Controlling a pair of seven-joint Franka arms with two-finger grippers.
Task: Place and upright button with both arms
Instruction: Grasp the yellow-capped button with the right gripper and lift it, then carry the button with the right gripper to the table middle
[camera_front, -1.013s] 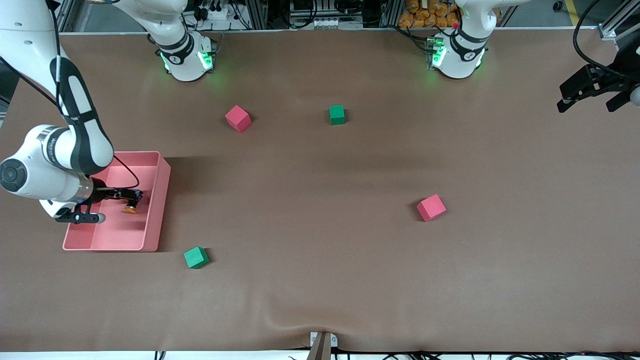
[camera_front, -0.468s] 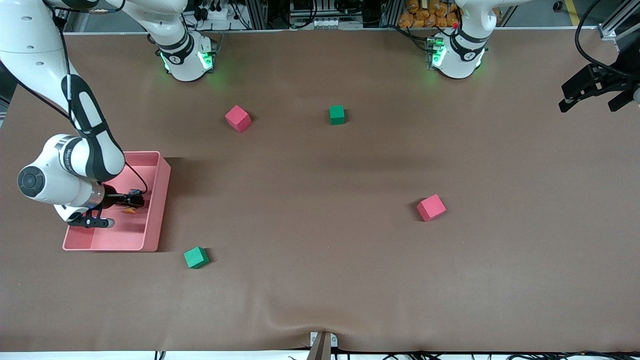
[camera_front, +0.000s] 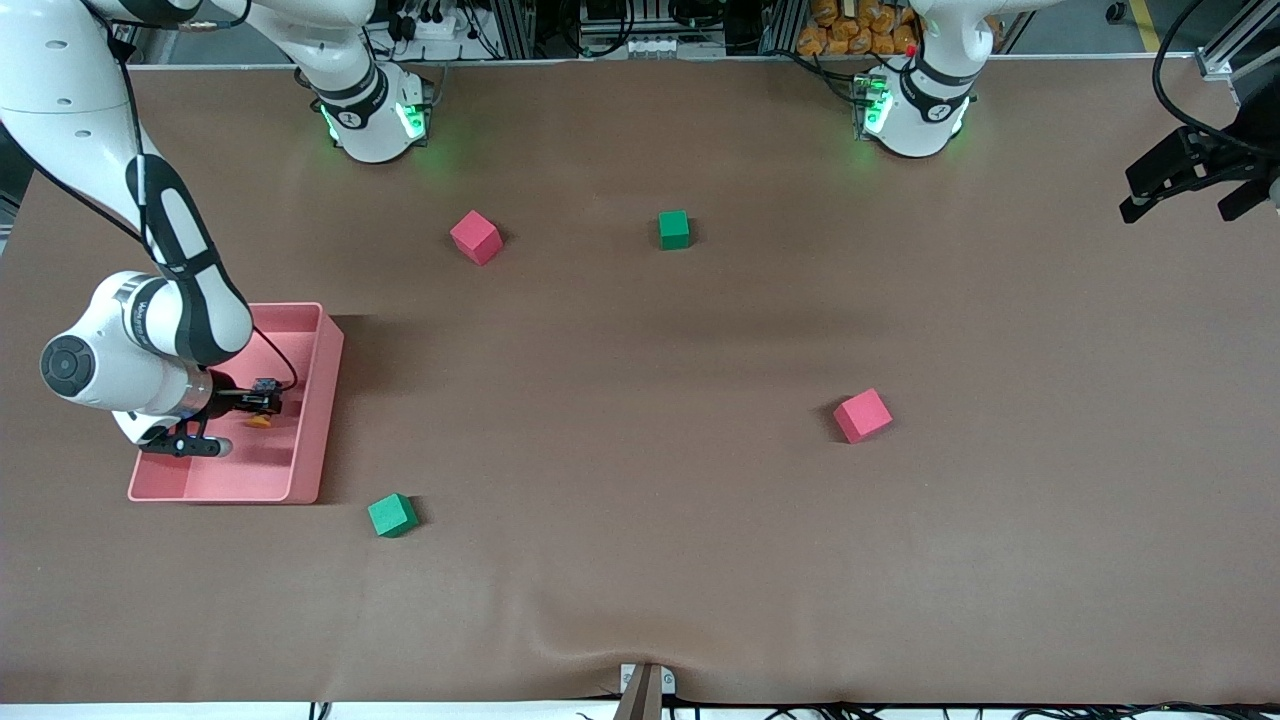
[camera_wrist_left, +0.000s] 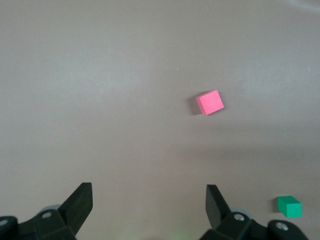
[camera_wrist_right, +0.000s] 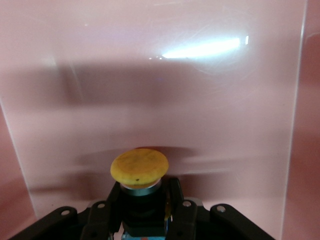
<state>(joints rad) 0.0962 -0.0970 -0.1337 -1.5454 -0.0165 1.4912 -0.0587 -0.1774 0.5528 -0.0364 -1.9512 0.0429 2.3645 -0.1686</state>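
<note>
Right gripper (camera_front: 258, 408), lower left of the front view, is inside the shallow pink plastic tray (camera_front: 312, 420). Its black fingers (camera_wrist_right: 176, 200) are closed tight on the black body of the small push-button with a round orange cap (camera_wrist_right: 139, 165). In the right wrist view the cap sits above the fingers, facing the tray's pale wall. In the front view the button (camera_front: 260, 421) shows only as an orange speck at the fingertips.

Change over the last second: the right gripper has come down and its fingers have only just closed on the button, so the grip is still untested. Whether the button is clear of the tray floor cannot be told. Judgement: grip just closed, button still in the tray.

Left gripper (camera_front: 1190, 185), upper right edge of the front view, waits off the table's end, fingers (camera_wrist_left: 80, 202) spread wide and empty; it has drifted only a little.

Brown table mat (camera_front: 640, 560) carries two pink foam cubes (camera_front: 476, 237) (camera_front: 862, 415) and two green foam cubes (camera_front: 674, 229) (camera_front: 392, 515), all well apart from the tray and unmoved.
</note>
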